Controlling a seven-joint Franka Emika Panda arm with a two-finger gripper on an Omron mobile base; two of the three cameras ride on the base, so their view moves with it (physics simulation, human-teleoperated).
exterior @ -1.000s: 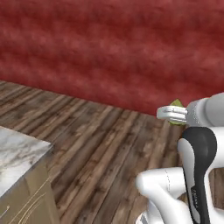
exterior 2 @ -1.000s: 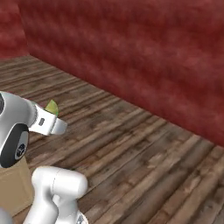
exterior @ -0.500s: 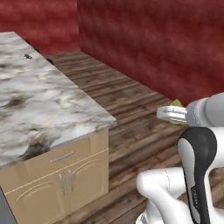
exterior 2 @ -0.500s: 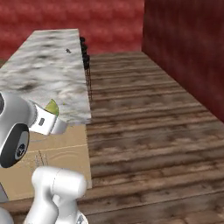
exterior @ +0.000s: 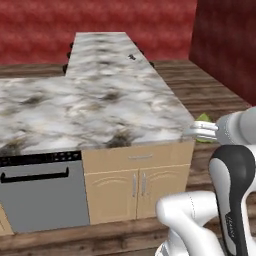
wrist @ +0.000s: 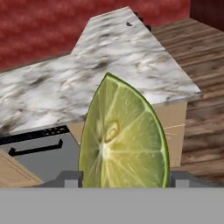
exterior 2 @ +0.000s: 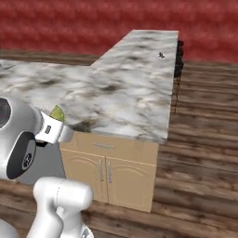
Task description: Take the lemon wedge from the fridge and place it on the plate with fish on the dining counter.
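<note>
A grey dishwasher front (exterior: 42, 192) with a dark bar handle sits under the counter, to the left of the gripper and lower. Next to it, a tan cabinet (exterior: 137, 182) with two doors stands just left of the gripper. Above both runs the dining counter (exterior: 95, 107), a white-grey marble slab with dark veins, stretching ahead and to the left; a tiny dark thing, too small to identify, lies far ahead on it. The gripper (exterior: 200, 131) is raised beside the counter's near corner, jaws partly closed on the lemon wedge (wrist: 124, 140), a yellow-green slice standing upright between the fingers. Brown wood floor (exterior 2: 204, 153) lies to the right.
</note>
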